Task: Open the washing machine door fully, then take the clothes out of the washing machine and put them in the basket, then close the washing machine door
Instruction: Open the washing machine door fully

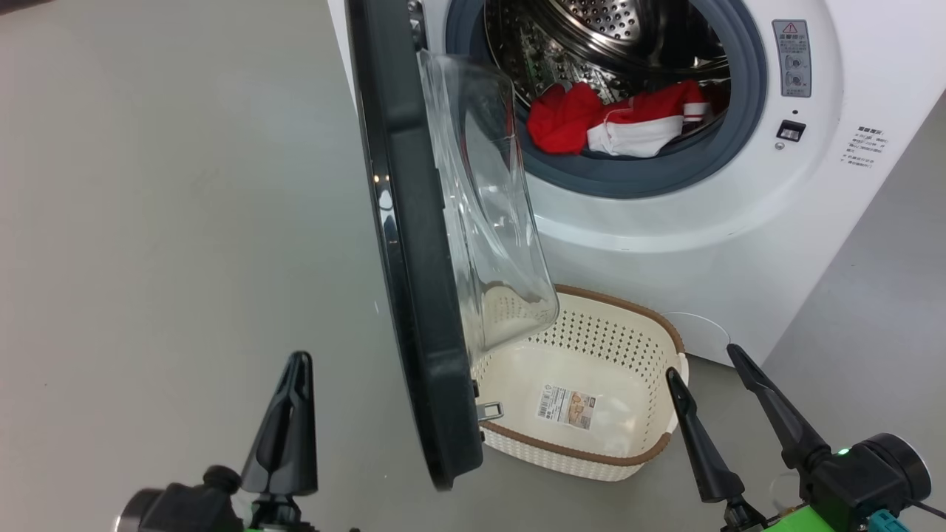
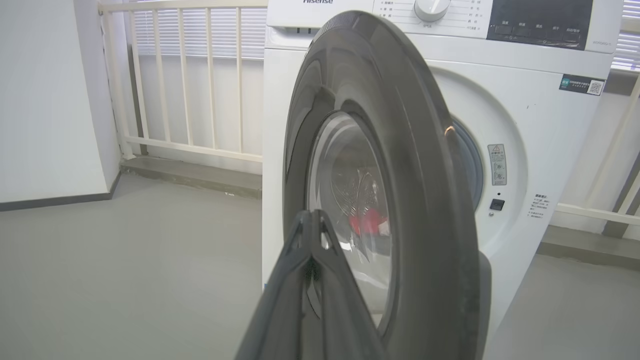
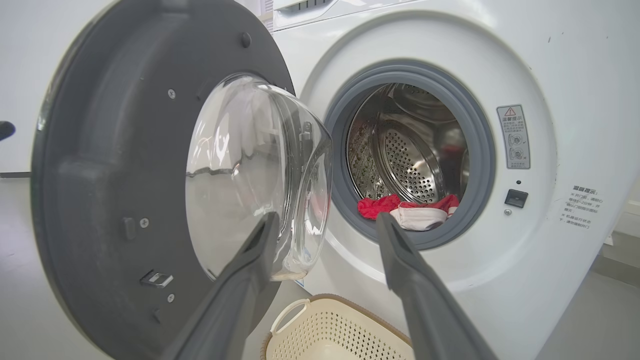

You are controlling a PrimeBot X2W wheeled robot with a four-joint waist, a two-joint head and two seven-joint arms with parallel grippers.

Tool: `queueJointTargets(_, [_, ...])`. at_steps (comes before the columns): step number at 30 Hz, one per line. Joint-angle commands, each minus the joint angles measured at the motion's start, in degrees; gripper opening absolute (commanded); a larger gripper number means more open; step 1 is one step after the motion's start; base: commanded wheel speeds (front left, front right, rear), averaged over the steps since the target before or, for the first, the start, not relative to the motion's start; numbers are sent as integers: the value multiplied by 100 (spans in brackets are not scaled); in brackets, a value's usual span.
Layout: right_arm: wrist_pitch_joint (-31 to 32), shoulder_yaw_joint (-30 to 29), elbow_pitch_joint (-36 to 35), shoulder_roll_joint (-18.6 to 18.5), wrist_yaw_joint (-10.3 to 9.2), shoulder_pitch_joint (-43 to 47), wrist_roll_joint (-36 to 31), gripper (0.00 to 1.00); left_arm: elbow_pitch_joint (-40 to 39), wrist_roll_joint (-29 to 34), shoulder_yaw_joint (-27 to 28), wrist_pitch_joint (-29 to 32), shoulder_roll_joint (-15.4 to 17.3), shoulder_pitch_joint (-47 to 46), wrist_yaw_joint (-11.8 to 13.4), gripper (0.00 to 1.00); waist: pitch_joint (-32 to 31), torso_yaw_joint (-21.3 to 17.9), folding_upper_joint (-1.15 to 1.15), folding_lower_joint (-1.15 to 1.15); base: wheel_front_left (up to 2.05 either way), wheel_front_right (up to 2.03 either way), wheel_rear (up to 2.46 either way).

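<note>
Left fingers are clenched on nothing at the lower left of the head view, just left of the door's free edge. Right fingers are released and spread at the lower right, beside the basket's right end.

1. Washing machine: fills the upper right of the frame, with the drum mouth exposed.
2. Washing machine door: stands roughly square to the machine front, running from top centre to bottom centre. The step in hand is judged to be the full opening, which is about half done. Swing the door on towards the left of the frame. Apply force near the free edge, far from the hinge, and follow the arc without forcing.
3. Glass bowl: overhangs the basket's left end. Press on the dark frame, not the glass.
4. Basket: sits on the floor at lower centre, against the machine front, with nothing in it but a paper label. Do not nudge it.
5. Clothes: red and white, lying at the drum's front lip, upper centre-right.
6. Latch tongue: near the door's lower edge. Keep the fingers clear of it.
</note>
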Motion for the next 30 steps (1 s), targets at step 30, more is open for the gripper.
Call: queueJointTargets(30, [-34,193,-127,-6,29,-73,178,100,-984,402,-1333,1142,-118,-1328,-517,0,77,-276,0,0,0,0,0])
